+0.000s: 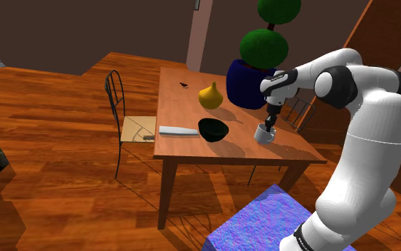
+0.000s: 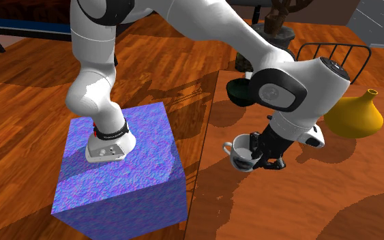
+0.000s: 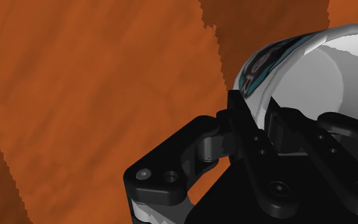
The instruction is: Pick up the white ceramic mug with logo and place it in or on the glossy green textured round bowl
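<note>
We find the gripper clenched on the mug rim (one finger inside), near the bowl; contact with the table unclear.

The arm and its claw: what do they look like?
The arm is smooth, rounded white shells linked by dark joints, with a black ring near its foot. The claw is mostly black and blocky, with small round screw heads.
</note>
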`<state>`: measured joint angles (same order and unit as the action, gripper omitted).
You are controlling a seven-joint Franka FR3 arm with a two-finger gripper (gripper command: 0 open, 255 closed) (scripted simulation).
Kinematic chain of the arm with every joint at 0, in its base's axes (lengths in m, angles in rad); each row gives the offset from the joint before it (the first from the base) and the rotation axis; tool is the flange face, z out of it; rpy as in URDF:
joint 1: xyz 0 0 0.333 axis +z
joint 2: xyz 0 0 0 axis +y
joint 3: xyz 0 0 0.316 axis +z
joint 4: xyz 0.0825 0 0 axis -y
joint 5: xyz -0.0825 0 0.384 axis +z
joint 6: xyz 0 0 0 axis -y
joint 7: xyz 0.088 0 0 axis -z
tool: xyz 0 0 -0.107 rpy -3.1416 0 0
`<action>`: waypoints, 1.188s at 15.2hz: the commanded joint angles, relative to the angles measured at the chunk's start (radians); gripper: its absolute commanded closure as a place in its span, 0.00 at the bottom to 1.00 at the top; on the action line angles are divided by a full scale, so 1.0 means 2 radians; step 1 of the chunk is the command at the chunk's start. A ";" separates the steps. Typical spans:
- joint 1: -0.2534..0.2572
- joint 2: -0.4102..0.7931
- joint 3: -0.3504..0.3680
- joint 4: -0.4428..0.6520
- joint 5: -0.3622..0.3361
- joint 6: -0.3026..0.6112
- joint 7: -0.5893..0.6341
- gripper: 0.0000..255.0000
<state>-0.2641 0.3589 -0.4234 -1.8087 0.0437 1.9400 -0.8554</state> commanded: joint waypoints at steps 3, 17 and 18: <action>0.002 -0.012 -0.002 0.011 -0.005 -0.022 0.002 1.00; 0.004 -0.040 -0.007 0.069 -0.017 -0.107 0.003 1.00; 0.004 -0.042 -0.007 0.074 -0.017 -0.113 0.003 1.00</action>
<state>-0.2550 0.2772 -0.4369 -1.6708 0.0100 1.7270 -0.8487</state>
